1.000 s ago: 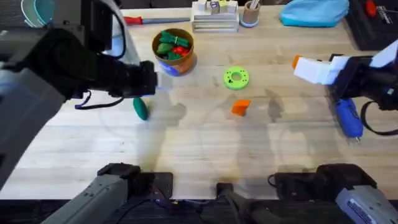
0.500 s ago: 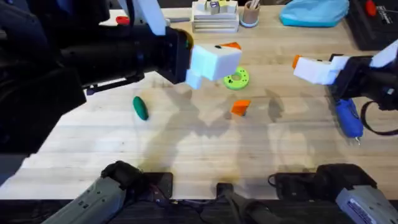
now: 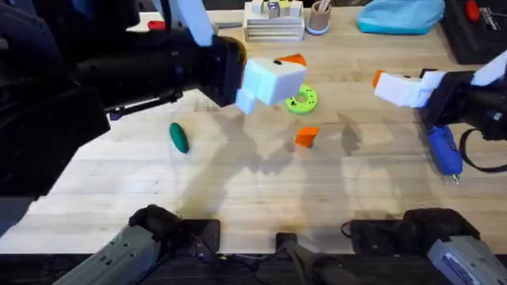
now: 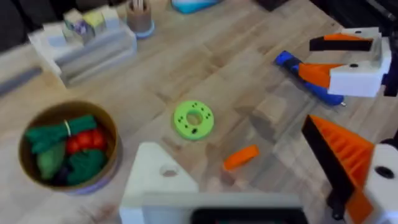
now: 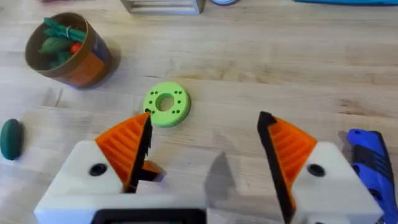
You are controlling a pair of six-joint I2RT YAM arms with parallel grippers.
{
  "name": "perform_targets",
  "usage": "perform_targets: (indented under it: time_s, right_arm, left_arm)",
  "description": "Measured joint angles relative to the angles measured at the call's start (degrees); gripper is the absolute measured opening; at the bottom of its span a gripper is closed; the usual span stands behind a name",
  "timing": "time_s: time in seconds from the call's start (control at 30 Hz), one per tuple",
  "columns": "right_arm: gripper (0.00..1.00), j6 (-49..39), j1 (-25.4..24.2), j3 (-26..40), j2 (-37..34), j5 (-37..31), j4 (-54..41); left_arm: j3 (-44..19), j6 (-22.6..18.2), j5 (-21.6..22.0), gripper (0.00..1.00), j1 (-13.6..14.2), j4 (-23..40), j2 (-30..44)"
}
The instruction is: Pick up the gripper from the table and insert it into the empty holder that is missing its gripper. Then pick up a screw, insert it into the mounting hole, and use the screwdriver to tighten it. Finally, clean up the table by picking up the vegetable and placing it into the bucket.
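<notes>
The left gripper (image 4: 261, 186) gapes — one holder (image 4: 163, 177) bare. The right gripper (image 5: 205, 162) spreads wide, its wrist view catching the vegetable (image 5: 10, 138) and bucket (image 5: 78, 59).

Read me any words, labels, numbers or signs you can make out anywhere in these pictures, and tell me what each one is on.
No text can be read in any of these views.
The small blocks on the grey stack at the back of the table carry coloured marks, too blurred to read.
The bucket has an orange patch on its wall, no legible print.
The screwdriver and the green disc show no lettering.
</notes>
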State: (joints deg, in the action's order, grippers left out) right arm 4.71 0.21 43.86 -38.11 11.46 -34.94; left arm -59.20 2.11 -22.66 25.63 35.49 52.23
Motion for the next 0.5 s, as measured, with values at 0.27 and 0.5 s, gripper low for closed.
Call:
perform_targets:
  time_s: [0.27, 0.5]
  right_arm:
    - [0.991, 0.00, 0.00, 0.00, 0.00, 0.00, 0.00]
    - [0.991, 0.00, 0.00, 0.00, 0.01, 0.00, 0.00]
  left_arm:
    - [7.25, -6.92, 0.09, 0.994, 1.52, -7.51, -6.69]
    - [27.86, -7.72, -0.51, 0.992, 1.52, -20.89, -25.61]
